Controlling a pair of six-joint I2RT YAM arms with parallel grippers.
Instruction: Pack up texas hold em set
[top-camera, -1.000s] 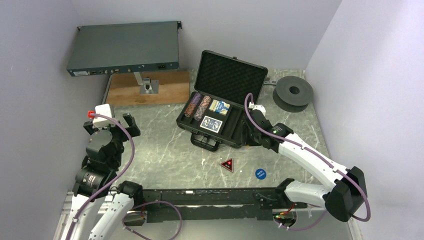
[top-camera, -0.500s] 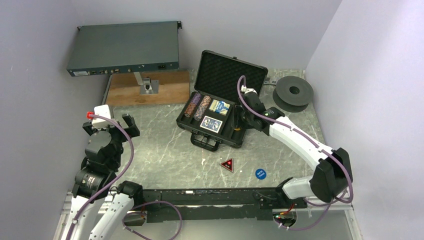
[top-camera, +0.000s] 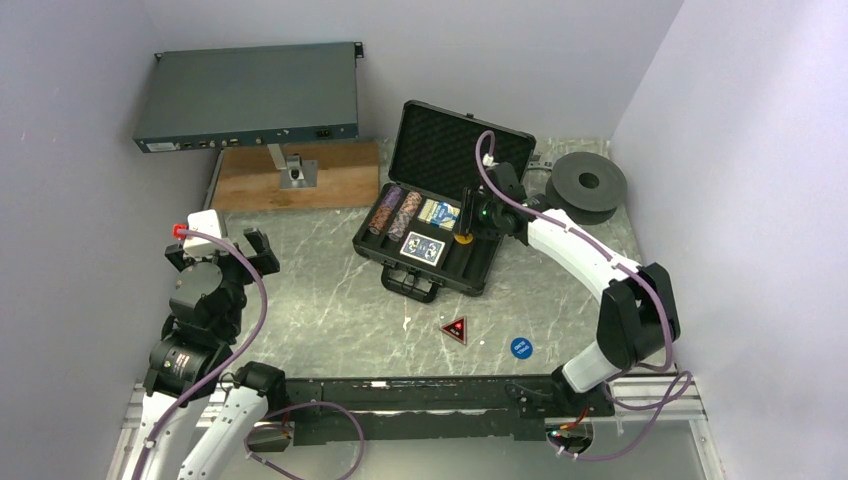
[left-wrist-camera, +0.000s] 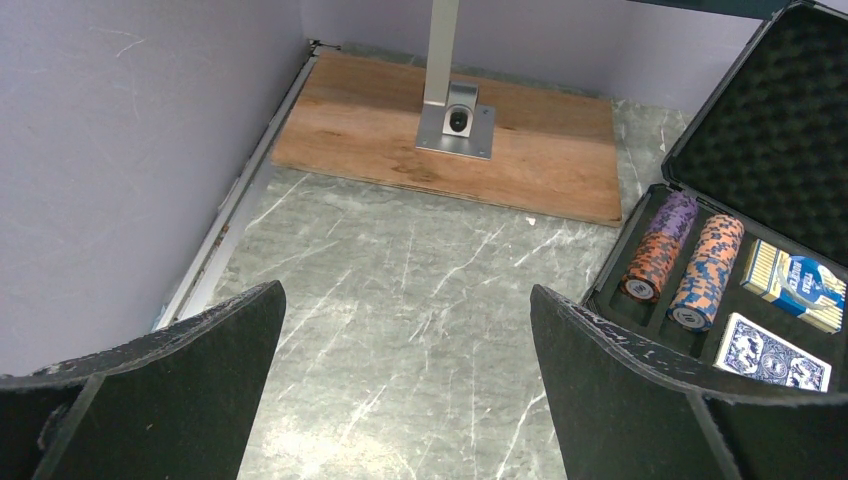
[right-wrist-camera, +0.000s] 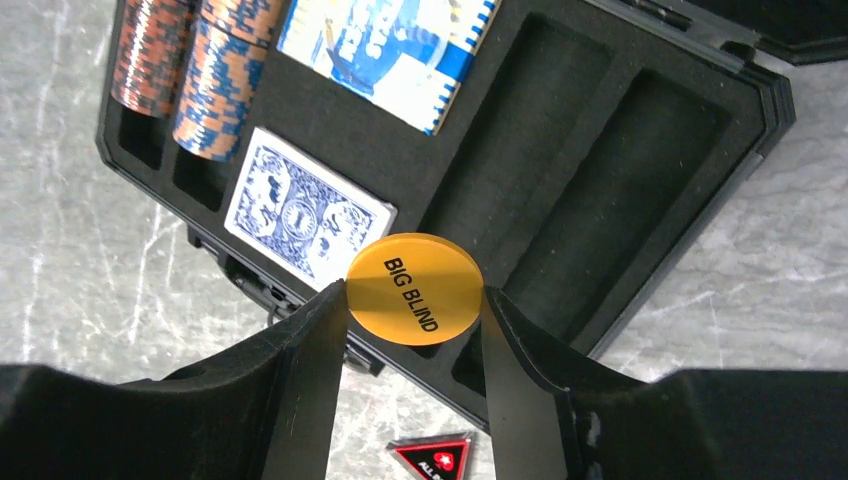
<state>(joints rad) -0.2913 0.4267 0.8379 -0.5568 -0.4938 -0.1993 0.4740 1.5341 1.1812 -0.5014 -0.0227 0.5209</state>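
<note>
I have R tool (right-wrist-camera: 414, 300) pinching orange button (right-wrist-camera: 414, 288) by its edges, over case (right-wrist-camera: 600, 120) w/ lid up, above its empty slots. L tool (left-wrist-camera: 405, 300) is spread wide, nothing in it, over worktop (left-wrist-camera: 400, 260) left of case. Red button (top-camera: 455, 329) & blue button (top-camera: 520, 347) lie on worktop outside case.

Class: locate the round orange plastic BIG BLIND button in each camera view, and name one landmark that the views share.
Top external: the round orange plastic BIG BLIND button is above the open black plastic briefcase's right side.
Left wrist: not in it.
Right wrist: centre, pinched in the right hand.
Shared landmark: the blue-backed card deck, in all three.
</note>
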